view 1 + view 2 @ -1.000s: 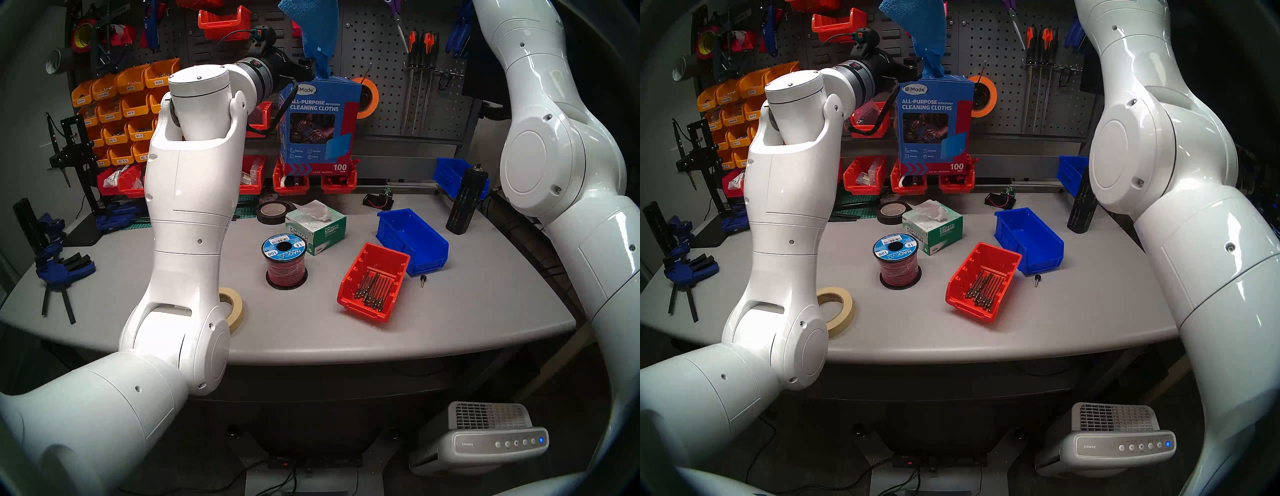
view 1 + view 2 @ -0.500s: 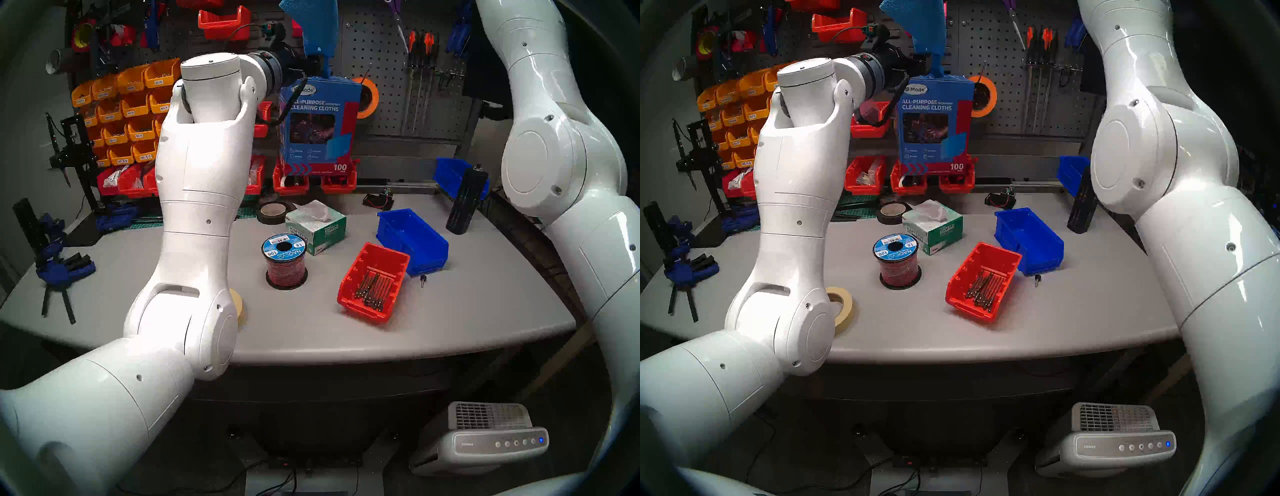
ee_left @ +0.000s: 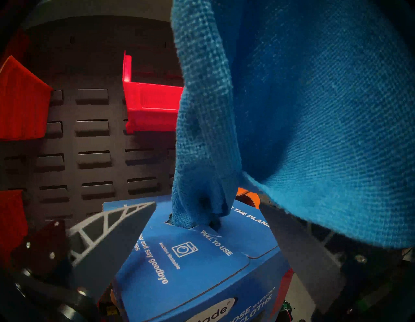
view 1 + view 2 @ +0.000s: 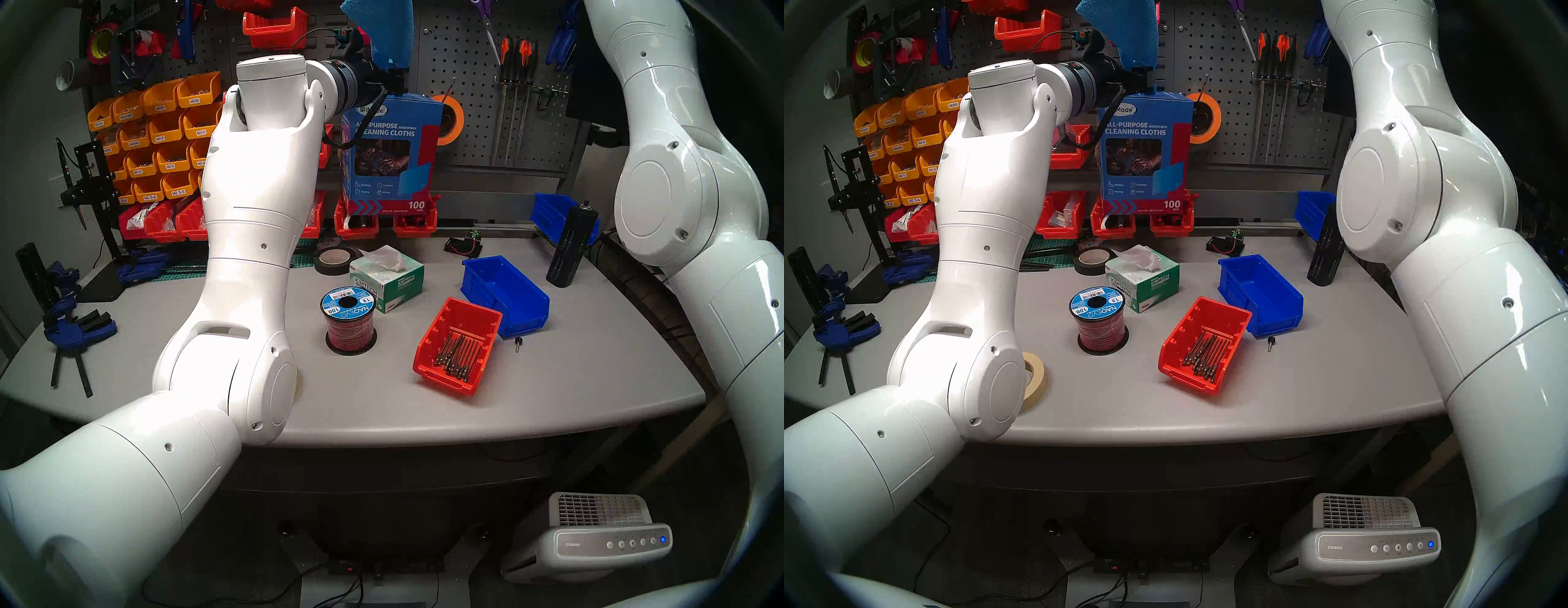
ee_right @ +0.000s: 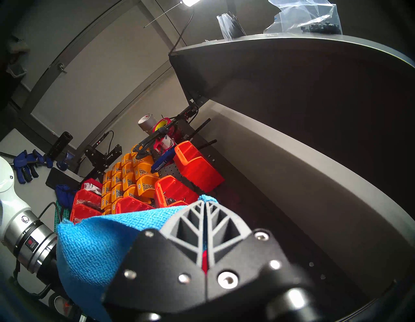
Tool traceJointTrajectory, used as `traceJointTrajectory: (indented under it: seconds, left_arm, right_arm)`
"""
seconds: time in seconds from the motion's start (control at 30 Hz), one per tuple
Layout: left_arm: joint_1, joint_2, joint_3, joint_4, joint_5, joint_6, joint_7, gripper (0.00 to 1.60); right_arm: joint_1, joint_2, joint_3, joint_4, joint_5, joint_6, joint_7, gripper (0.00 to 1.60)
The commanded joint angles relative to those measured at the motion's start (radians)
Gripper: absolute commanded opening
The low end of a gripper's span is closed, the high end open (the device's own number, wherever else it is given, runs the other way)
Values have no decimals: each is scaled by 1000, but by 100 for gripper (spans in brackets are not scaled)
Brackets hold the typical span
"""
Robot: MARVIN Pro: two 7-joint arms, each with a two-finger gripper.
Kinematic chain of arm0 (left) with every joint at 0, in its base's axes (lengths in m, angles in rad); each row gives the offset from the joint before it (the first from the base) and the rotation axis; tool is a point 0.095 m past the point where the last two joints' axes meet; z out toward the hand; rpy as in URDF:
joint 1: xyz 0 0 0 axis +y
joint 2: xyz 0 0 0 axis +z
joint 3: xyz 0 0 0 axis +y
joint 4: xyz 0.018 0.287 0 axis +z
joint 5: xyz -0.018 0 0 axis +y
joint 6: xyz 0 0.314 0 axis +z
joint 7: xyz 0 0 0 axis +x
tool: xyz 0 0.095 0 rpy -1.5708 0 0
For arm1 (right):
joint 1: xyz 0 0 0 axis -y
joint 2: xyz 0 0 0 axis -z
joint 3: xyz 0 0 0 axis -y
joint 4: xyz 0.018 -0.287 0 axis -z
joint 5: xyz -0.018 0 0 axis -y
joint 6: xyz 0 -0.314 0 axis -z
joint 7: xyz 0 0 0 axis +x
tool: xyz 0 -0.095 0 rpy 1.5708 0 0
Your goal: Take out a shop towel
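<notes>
We see the grey desk (image 4: 551, 382) filling the middle of the head views, with the blue cardboard box (image 4: 392, 157) of cleaning cloths standing upright at its far edge, upper centre of the frame, against the pegboard (image 4: 466, 85).

The shop towel (image 4: 390, 38) hangs stretched above that box, at the top centre of the head views. In the left wrist view its lower end (image 3: 202, 180) is bunched into a narrow neck that runs down into the slot on the box top (image 3: 202, 247), beside the print "PULL TO USE", while a wide fold of it fills the upper right of that frame. Its top edge is pinched in the right tool (image 5: 205, 215), whose two fingers are pressed together on the cloth at the lower centre of the right wrist view.

The left tool (image 3: 208, 224) sits just over the box top with its fingers spread, one at each lower side of the frame, the neck of cloth between them; neither finger visibly clamps it.

On the desk lie a blue bin (image 4: 505, 293), a red bin (image 4: 458, 344) of metal bits, a tissue box (image 4: 388, 278) and a wire spool (image 4: 350, 320).
</notes>
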Motion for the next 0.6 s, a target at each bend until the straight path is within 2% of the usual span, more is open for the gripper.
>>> traceJointTrajectory:
  seconds: [0.0, 0.2, 0.27, 0.3, 0.33, 0.37, 0.57]
  left_arm:
    - [-125, -6, 5, 32, 7, 4, -7, 160]
    - [-139, -9, 8, 67, 13, 1, -9, 160]
    - [-173, -7, 10, 107, 16, 8, -12, 160]
    - [-173, -7, 10, 107, 16, 8, -12, 160]
    - [-134, -12, 8, 79, 19, -6, -10, 160]
    - [-167, -10, 12, 117, 25, 0, -12, 160]
    - [-195, -10, 16, 165, 41, -3, -17, 160]
  right_arm:
    - [33, 2, 3, -24, -2, 8, -6, 0]
    - [30, 6, 4, -23, -3, 15, -5, 0]
    - [30, 6, 3, -23, -3, 18, -5, 0]
    - [30, 6, 3, -23, -3, 18, -5, 0]
    - [30, 7, 3, -24, -3, 19, -5, 0]
    - [29, 8, 3, -24, -4, 22, -5, 0]
    - [28, 11, 3, -25, -4, 29, -5, 0]
